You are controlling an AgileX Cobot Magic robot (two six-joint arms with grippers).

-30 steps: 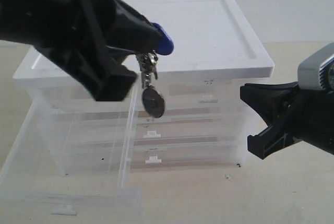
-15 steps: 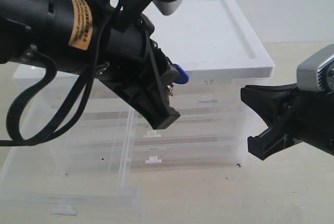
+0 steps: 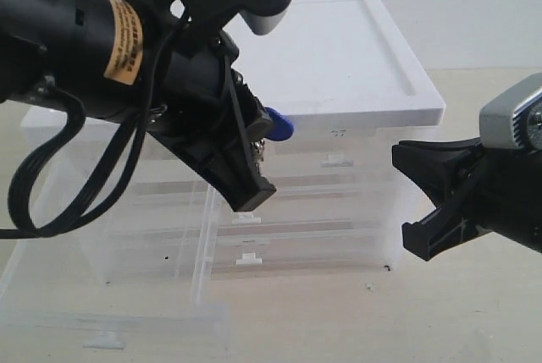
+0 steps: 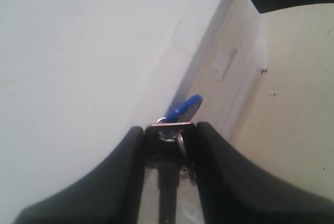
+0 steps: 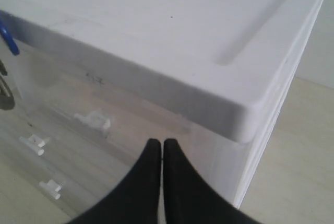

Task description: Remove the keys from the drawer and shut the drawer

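The left gripper [image 4: 170,134] has its jaws pinching the keys [image 3: 276,124], which are out of the drawer [image 3: 127,319] and held in the air in front of the cabinet [image 3: 347,58], about level with the front edge of its white top. The blue oval fob [image 4: 186,109] is the plainest part of the bunch. In the exterior view it sticks out past the black jaws with its long axis slanted, its rounded end pointing right and slightly downward, toward the right arm's side. A little silver metal shows just under it; the arm hides the rest of the bunch there. The left wrist view shows the ring and silver pieces squeezed between the two pads, with the fob pointing away from the wrist along the line of the jaws. At the edge of the right wrist view, a dark oval tag [image 5: 5,96] hangs below the fob with its long axis roughly up and down, partly cut off by the frame. The drawer is pulled far out toward the exterior camera, low on the left arm's side. Its translucent walls rest on the counter [image 3: 474,321], and its small white tab handle [image 3: 103,342] is on the near front. The right gripper [image 5: 163,151] hangs near the cabinet's right front corner, well apart from the keys, its jaws pressed together on nothing.
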